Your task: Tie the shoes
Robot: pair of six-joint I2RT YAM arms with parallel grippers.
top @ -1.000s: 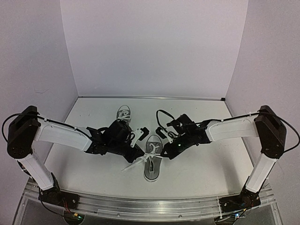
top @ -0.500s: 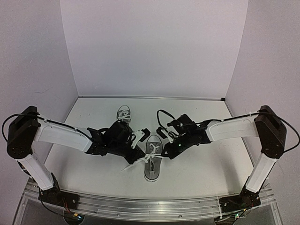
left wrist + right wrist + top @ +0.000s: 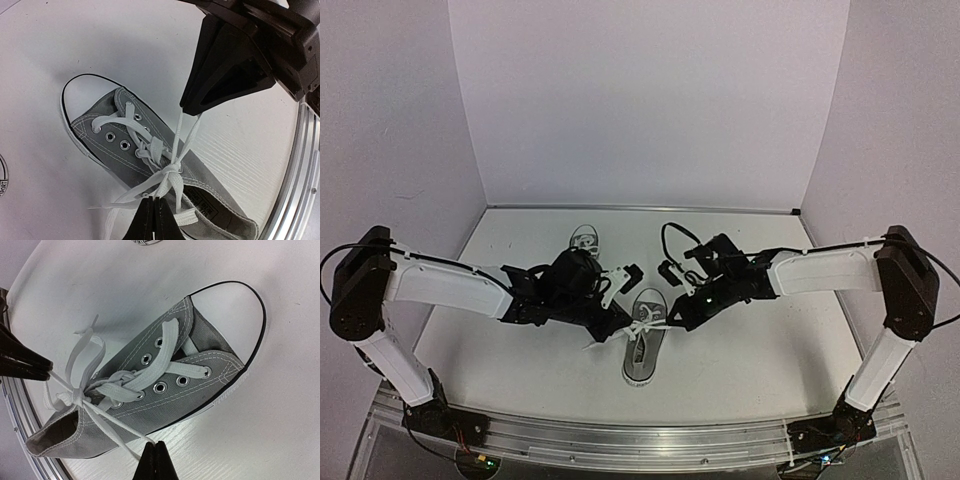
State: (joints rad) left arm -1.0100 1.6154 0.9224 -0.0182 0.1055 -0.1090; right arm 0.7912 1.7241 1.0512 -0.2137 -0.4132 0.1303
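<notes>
Two of grey canvas, rubber-toed: nearer shoe, farther shoe, on white desk. Flat woven laces taut, left jaws pinching one strand and right jaws a loop.

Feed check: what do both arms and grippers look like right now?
Left arm and right arm: white link shells, black joints and wrists, thin black cables looping alongside. Left gripper and right gripper: black, tapering to narrow tips. No markings visible.
</notes>
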